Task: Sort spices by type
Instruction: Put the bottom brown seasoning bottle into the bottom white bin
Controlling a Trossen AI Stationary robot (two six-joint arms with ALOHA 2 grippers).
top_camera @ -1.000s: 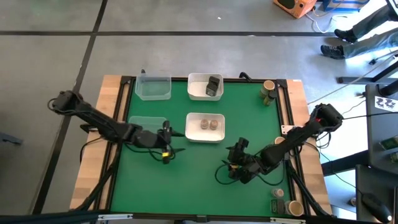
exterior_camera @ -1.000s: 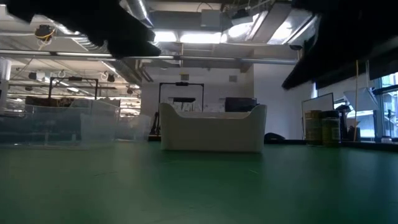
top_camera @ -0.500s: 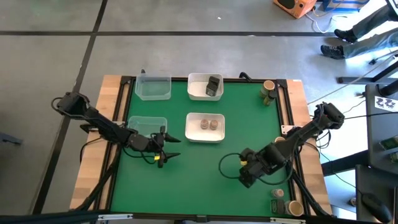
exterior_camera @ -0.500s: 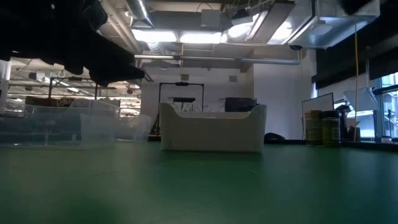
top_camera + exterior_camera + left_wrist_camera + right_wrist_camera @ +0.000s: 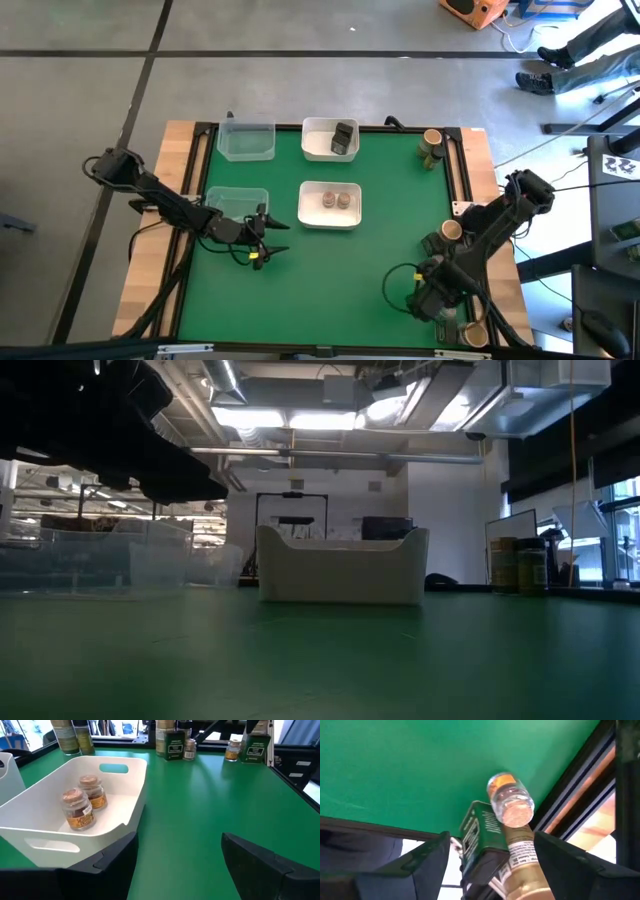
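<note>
Right gripper: jaws spread, empty; small jar, green tin, tall jar crowded between. Risk: toppling neighbours. Left gripper: spread, empty.

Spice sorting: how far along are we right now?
Done: two small brownish round jars share the middle white tray; one dark grey tin sits in the far white tray. In hand: nothing; the open right gripper faces the near-corner spice cluster. Remaining: that cluster and far-corner jars; the left gripper waits open.
</note>
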